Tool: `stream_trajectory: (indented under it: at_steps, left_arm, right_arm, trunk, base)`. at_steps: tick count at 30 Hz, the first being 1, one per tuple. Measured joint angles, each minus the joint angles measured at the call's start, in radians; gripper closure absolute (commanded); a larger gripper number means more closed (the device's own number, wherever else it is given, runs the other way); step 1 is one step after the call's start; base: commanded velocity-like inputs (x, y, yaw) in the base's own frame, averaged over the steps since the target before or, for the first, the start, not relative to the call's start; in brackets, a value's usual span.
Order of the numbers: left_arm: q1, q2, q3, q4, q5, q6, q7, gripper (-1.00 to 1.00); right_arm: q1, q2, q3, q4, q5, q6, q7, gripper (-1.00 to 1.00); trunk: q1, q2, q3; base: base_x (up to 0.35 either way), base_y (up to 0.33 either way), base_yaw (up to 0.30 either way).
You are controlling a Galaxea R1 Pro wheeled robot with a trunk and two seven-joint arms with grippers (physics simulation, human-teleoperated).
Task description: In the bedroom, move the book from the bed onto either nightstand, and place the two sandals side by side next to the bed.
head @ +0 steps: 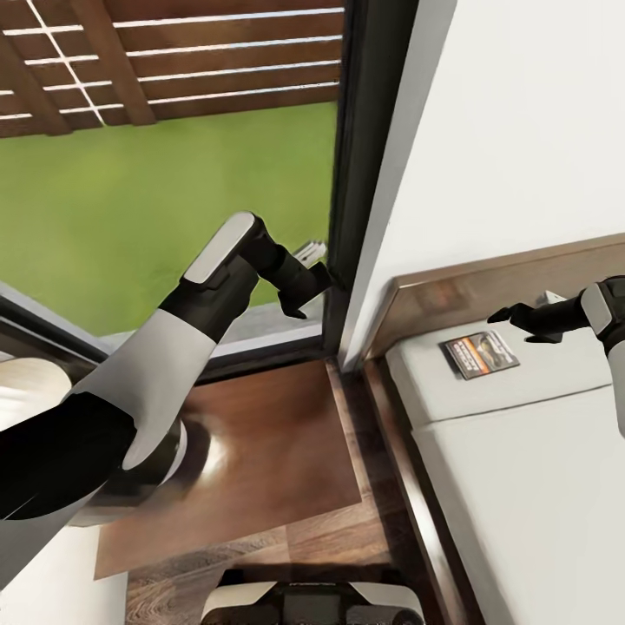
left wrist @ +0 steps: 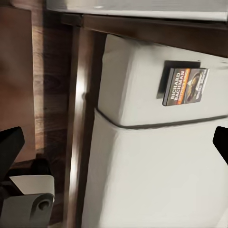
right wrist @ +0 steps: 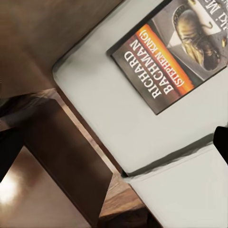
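The book (head: 480, 354) lies flat on the pale mattress of the bed (head: 521, 486), near the wooden headboard (head: 486, 282). Its dark cover with white lettering faces up (left wrist: 184, 86) (right wrist: 173, 52). My right gripper (head: 512, 318) hovers open just above the book, a little toward the headboard, and holds nothing. My left gripper (head: 308, 271) is raised by the window frame, open and empty, well left of the bed. The glossy dark brown nightstand (head: 234, 451) stands between the window and the bed. The two sandals are out of view.
A tall dark-framed glass opening (head: 356, 174) with green lawn beyond rises behind the nightstand. A white wall (head: 521, 130) stands behind the headboard. A narrow strip of wood floor (head: 382, 486) separates the nightstand from the bed frame (left wrist: 78, 118).
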Motion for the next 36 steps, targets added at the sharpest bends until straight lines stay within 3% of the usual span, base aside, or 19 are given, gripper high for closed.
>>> stream_trajectory:
  at_steps: [36]
  left_arm:
    - [0.000, -0.001, -0.001, -0.001, 0.001, 0.001, -0.002, -1.00]
  right_arm:
    - [-0.005, -0.003, -0.001, -0.031, 0.000, 0.001, 0.000, -1.00]
  trunk:
    - [0.000, 0.000, -0.058]
  base:
    - [0.017, 0.020, 0.000]
